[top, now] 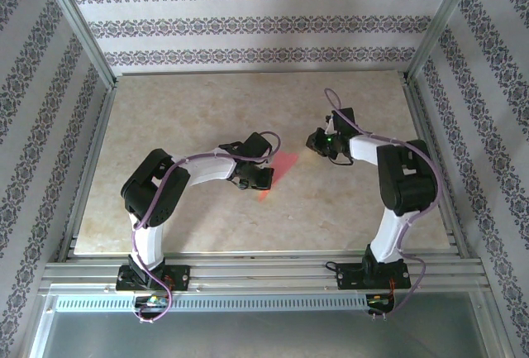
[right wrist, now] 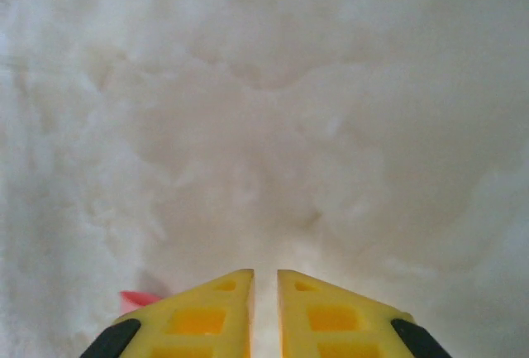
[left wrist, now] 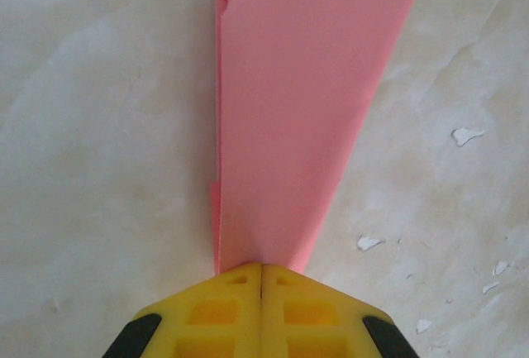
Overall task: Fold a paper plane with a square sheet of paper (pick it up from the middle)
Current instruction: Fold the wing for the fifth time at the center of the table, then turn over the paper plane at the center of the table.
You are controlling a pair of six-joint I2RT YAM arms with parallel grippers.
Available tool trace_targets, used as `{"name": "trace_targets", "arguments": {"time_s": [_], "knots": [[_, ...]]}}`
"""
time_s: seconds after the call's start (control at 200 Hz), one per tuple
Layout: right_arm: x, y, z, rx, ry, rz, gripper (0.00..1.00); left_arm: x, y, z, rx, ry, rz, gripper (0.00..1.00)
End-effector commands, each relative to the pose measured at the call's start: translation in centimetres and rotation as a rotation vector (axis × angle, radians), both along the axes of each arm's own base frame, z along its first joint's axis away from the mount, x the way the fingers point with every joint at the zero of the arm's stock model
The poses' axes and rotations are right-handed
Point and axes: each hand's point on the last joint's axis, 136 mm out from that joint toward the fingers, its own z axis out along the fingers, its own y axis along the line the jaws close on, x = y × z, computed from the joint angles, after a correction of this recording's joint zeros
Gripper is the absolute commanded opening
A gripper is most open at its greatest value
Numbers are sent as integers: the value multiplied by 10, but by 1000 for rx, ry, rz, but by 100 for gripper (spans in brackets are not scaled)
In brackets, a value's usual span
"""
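One paper plane (top: 281, 168) on the counter (top: 182, 110), salmon-pink, lying mid-surface between two arms. The left arm (top: 178, 176) reaches in from the left and the right arm (top: 397, 176) is bent in from the right, its tip just right of the plane.

From the left wrist, two yellow left fingers (left wrist: 231, 308) are pressed flat together with no gap. The plane's (left wrist: 297, 110) narrow end runs under both tips, with layered flaps showing along its left edge. At least five white flecks (left wrist: 464, 135) dot the counter (left wrist: 99, 126) on the right.

From the right wrist, two right fingers (right wrist: 207, 317) stand a narrow slit apart, with nothing between them. One sliver of pink (right wrist: 139, 298) peeks out beside the left finger.
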Motion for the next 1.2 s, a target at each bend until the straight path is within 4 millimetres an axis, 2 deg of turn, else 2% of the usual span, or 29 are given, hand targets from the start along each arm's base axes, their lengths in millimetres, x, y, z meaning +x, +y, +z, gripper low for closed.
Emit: {"name": "trace_targets", "arguments": {"time_s": [0.0, 0.09, 0.18, 0.315, 0.415, 0.57, 0.765, 0.819, 0.979, 1.194], "knots": [[-8, -11, 38, -51, -80, -32, 22, -10, 14, 11, 48, 40, -8, 5], [-21, -15, 47, -55, -79, -52, 32, 3, 3, 47, -42, -39, 2, 15], [-32, -16, 54, -46, -81, -66, 42, 13, 5, 77, -106, -103, 36, 20], [-51, -6, 59, -48, -59, -49, 47, 26, 32, 105, -163, -173, 131, 36], [-65, 8, 60, -52, -26, -26, 49, 31, 62, 114, -157, -220, 203, 55], [-89, 40, 58, -146, 24, 24, 51, 35, 118, 111, -55, -300, 334, 79], [-109, 67, 53, -458, 68, 46, 58, 27, 170, 90, 20, -319, 456, 97], [-110, 74, 50, -516, 77, 48, 59, 25, 180, 85, 29, -316, 481, 100], [-106, 92, 43, -661, 101, 53, 59, 15, 204, 69, 25, -282, 546, 100], [-97, 114, 33, -791, 135, 51, 56, 7, 218, 61, -14, -262, 586, 100]]}}
